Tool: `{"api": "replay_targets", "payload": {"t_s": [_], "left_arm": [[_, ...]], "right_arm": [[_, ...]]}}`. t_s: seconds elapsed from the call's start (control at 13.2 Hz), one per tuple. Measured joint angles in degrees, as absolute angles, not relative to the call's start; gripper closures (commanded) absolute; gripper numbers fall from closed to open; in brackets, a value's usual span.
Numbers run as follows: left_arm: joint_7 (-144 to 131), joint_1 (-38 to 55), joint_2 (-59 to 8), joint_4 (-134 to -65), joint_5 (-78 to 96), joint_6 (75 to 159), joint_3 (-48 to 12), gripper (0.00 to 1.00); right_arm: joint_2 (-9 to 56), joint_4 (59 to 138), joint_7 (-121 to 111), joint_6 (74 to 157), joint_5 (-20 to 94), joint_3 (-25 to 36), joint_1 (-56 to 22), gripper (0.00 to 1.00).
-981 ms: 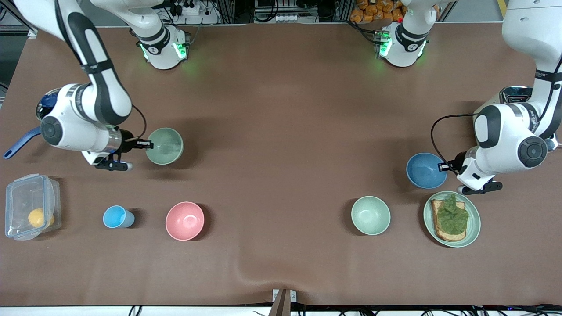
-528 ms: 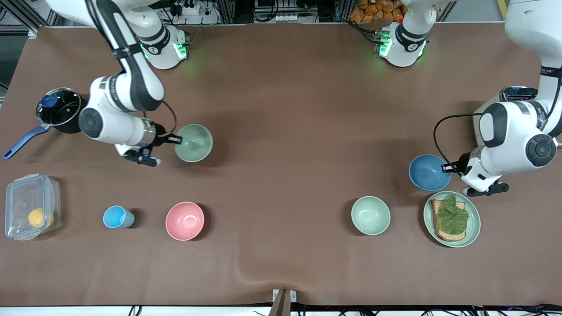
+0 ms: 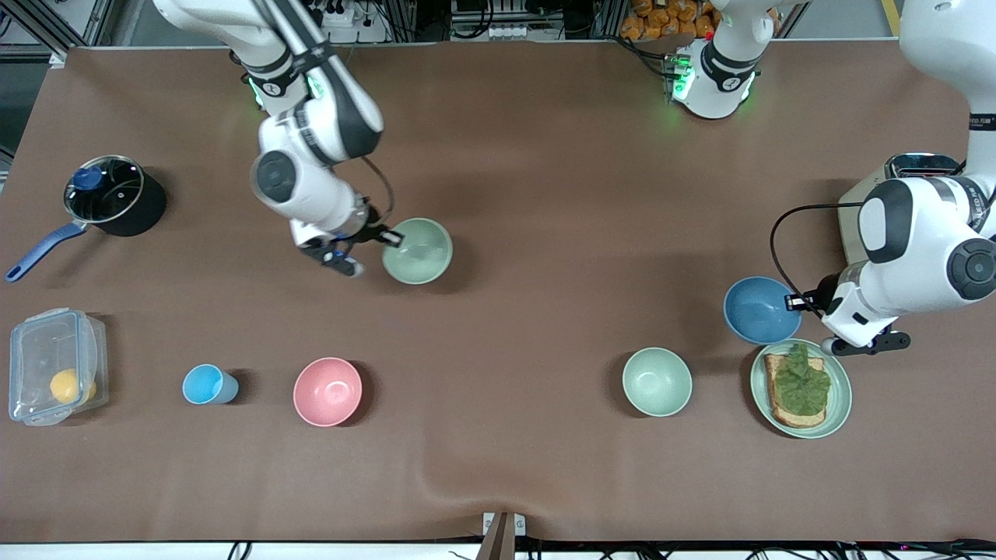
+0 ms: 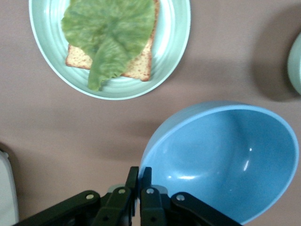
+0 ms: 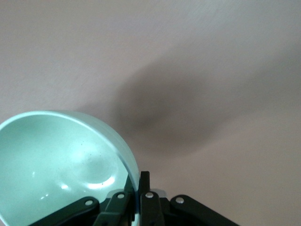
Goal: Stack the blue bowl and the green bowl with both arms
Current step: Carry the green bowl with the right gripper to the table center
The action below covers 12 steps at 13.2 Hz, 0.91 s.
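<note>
- Your right gripper (image 3: 389,237): jaws clamped on the green bowl (image 3: 418,251) rim, bowl held over mid-desk (image 3: 545,194).
- Your left gripper (image 3: 795,300): jaws clamped on the blue bowl (image 3: 757,309) rim, just beside the toast plate (image 3: 840,397).

A brown cloth (image 3: 545,194) covers the bench, with a raised wrinkle near the middle of the edge nearest the front camera. Along the bench edge by the arm bases stand metal frames, power strips (image 3: 510,31) and cables. Lighting is even, casting soft shadows.
</note>
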State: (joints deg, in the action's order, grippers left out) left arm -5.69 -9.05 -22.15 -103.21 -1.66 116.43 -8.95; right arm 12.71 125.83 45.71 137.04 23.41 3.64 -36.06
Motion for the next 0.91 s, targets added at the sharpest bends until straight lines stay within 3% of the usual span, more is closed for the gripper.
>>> {"api": "replay_targets", "payload": {"t_s": [0.6,0.91], "left_arm": [[-5.83,-9.04,-20.91,-103.1,-0.82,115.4,-11.66,1.0],[-6.71,-9.01,-20.43,-103.02,1.11,114.75,-13.72,1.0]], "right_arm": [[24.59,119.75,66.3,153.33,26.38,3.57,-51.35,1.0],[28.51,116.87,70.43,155.41,26.73,3.6,-54.03,1.0]]}}
